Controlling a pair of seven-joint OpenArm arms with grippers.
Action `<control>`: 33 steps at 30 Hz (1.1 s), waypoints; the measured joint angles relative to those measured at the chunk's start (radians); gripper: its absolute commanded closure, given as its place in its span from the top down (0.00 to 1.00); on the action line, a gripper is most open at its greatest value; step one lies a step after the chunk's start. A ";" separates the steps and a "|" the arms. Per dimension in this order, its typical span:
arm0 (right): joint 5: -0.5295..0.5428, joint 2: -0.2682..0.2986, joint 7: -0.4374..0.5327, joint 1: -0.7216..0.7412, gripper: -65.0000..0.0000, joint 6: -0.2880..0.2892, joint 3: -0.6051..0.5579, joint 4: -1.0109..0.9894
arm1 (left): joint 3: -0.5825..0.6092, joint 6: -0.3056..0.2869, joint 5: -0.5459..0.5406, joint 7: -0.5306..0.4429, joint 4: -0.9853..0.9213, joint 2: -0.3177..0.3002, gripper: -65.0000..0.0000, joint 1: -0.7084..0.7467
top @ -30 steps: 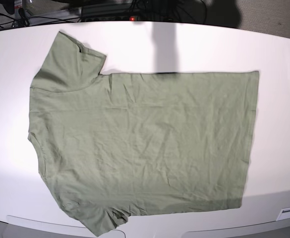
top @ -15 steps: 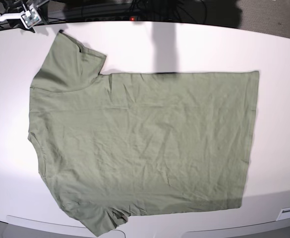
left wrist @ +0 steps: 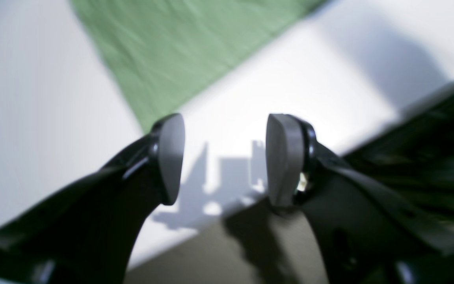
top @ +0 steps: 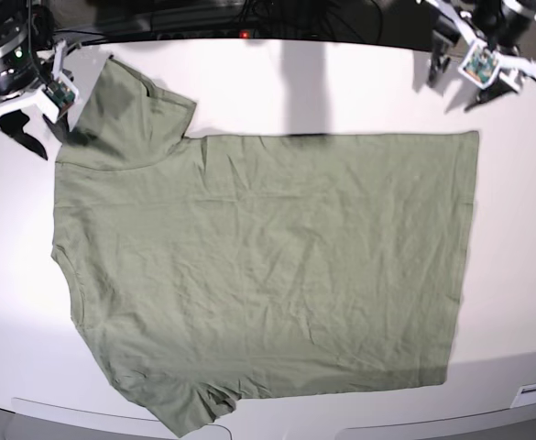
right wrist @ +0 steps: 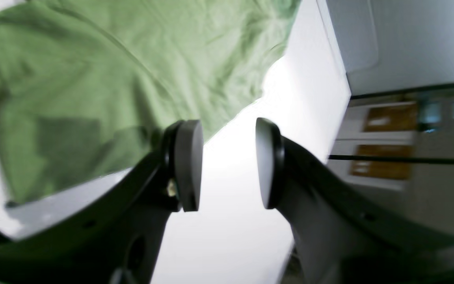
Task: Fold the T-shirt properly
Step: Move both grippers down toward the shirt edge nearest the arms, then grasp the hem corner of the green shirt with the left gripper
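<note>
Base view: the T-shirt [top: 268, 266] lies spread flat on the white bench [top: 515, 275], collar end toward the picture's left, hem toward its right. The right end effector [top: 31, 130] hangs over the far-left sleeve; the left end effector [top: 476, 81] hangs near the far-right hem corner.

Left wrist view: the left end effector [left wrist: 225, 157] is released — jaws parted over bare bench, nothing between them, a shirt corner beyond.

Right wrist view: the right end effector [right wrist: 229, 163] is likewise released, pads apart, green cloth just beside one pad.
</note>
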 measured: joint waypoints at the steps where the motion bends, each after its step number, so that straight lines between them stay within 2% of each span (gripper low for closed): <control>1: -0.014 0.011 -0.019 0.006 0.35 -0.005 0.000 0.000 | 0.000 -0.004 0.033 0.000 0.000 -0.012 0.50 -0.019; 3: -0.016 0.038 -0.045 0.006 0.35 0.002 0.000 0.000 | 0.000 -0.005 0.114 -0.006 -0.001 -0.038 0.50 -0.038; 5: -0.016 0.053 -0.062 0.006 0.35 0.068 0.000 0.000 | 0.000 -0.005 0.172 -0.044 -0.001 -0.075 0.50 -0.042; 8: -0.063 0.065 -0.040 0.004 0.35 0.208 0.000 0.000 | 0.003 -0.027 0.250 -0.117 -0.001 -0.149 0.49 -0.043; 11: -0.067 0.062 -0.045 0.002 0.35 0.276 0.000 0.021 | 0.053 -0.030 0.259 -0.201 -0.001 -0.255 0.49 -0.052; 13: -0.064 0.055 -0.066 0.003 0.35 0.312 0.000 0.056 | 0.115 -0.035 0.261 -0.194 -0.001 -0.302 0.49 -0.080; 16: -0.063 0.013 -0.111 0.004 0.35 0.323 0.000 0.119 | 0.202 -0.037 0.285 -0.128 -0.022 -0.369 0.49 -0.137; 19: -0.056 -0.048 -0.172 0.008 0.35 0.323 0.001 0.139 | 0.289 -0.026 0.298 -0.120 -0.120 -0.430 0.49 -0.210; 21: -0.063 -0.091 -0.204 0.005 0.35 0.323 0.002 0.137 | 0.356 -0.017 0.367 -0.116 -0.219 -0.451 0.49 -0.259; 25: -0.062 -0.169 -0.198 0.007 0.35 0.323 0.002 0.137 | 0.472 0.088 0.478 -0.120 -0.419 -0.465 0.49 -0.354; 27: -0.060 -0.195 -0.200 0.007 0.35 0.323 0.002 0.137 | 0.509 0.130 0.487 -0.143 -0.492 -0.471 0.49 -0.406; 33: -0.063 -0.200 -0.195 0.010 0.35 0.323 0.002 0.136 | 0.615 0.213 0.533 -0.193 -0.636 -0.465 0.49 -0.522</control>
